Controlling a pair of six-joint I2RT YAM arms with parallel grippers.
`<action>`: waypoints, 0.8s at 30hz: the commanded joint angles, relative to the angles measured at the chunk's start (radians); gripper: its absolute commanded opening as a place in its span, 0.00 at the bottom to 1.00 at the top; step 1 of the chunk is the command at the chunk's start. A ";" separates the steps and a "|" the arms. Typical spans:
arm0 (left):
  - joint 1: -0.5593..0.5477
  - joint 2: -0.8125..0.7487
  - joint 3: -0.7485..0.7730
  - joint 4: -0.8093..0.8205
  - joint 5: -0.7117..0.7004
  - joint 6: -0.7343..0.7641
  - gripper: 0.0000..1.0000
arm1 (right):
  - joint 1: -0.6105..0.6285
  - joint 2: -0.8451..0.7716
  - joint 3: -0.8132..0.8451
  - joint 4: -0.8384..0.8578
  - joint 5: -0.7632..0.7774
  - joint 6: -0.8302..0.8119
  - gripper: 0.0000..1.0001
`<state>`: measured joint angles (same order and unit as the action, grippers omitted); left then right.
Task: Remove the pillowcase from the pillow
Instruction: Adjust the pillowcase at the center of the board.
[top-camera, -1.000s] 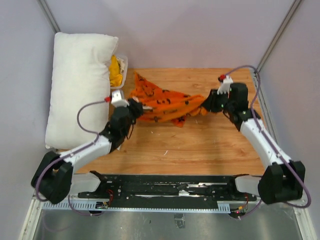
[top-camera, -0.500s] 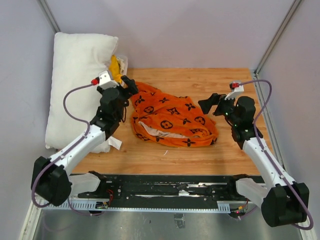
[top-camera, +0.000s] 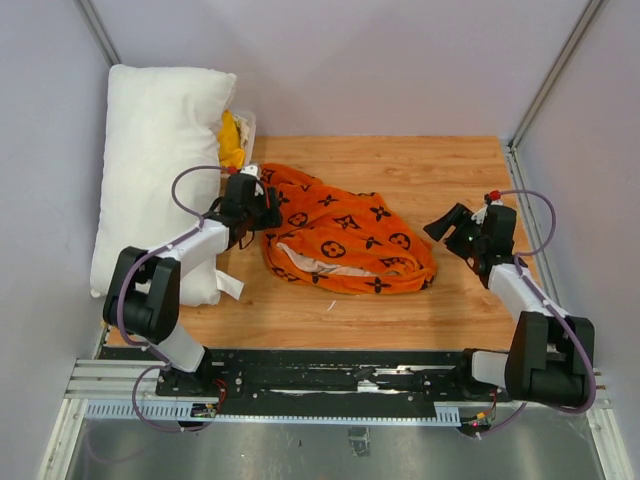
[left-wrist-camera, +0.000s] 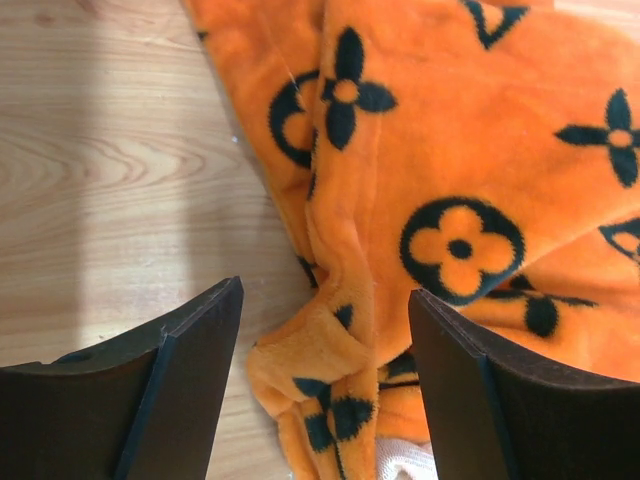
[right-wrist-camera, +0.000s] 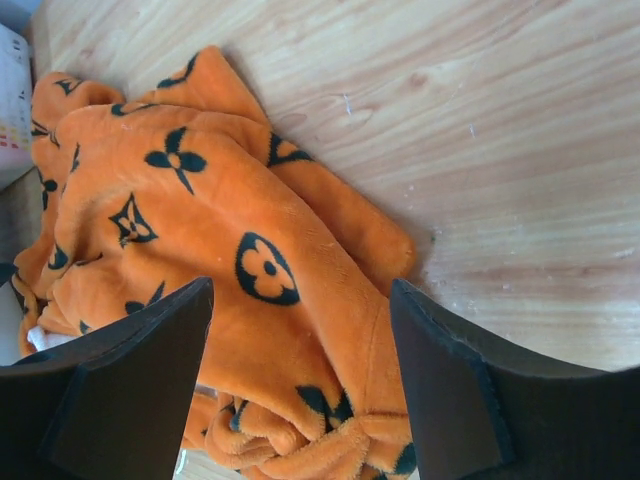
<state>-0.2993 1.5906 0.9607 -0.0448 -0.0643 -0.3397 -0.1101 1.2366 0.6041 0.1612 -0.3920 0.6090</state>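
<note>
The orange pillowcase (top-camera: 340, 240) with black flower motifs lies in a crumpled heap on the wooden table, its pale inside showing at the near edge. The bare white pillow (top-camera: 150, 150) lies apart from it along the left wall. My left gripper (top-camera: 266, 205) stands open at the heap's left edge; in the left wrist view its jaws (left-wrist-camera: 325, 300) straddle a fold of the pillowcase (left-wrist-camera: 460, 150) without holding it. My right gripper (top-camera: 448, 222) stands open just right of the heap; its jaws (right-wrist-camera: 300, 290) frame the pillowcase (right-wrist-camera: 200, 220) below.
A white bin with a plain yellow cloth (top-camera: 232, 135) sits behind the pillowcase, beside the pillow. Grey walls close in the wooden table (top-camera: 400, 290) on three sides. A black and metal rail (top-camera: 340, 375) runs along the near edge.
A second ago both grippers held the pillowcase stretched between them. Both let go, the pillowcase dropped into a heap, and the arms drew back and lowered to its two sides.
</note>
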 joint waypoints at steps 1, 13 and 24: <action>0.005 0.009 -0.032 0.012 0.047 -0.002 0.70 | -0.009 0.044 -0.046 0.027 -0.034 0.052 0.70; 0.010 -0.085 -0.154 0.081 -0.068 -0.077 0.04 | 0.022 0.199 -0.135 0.164 -0.033 0.079 0.50; 0.043 -0.340 -0.177 0.116 -0.173 -0.151 0.00 | 0.056 0.081 0.037 0.116 -0.012 0.091 0.01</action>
<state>-0.2707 1.3586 0.7731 0.0055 -0.1822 -0.4702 -0.0883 1.4174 0.5079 0.3069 -0.4469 0.7151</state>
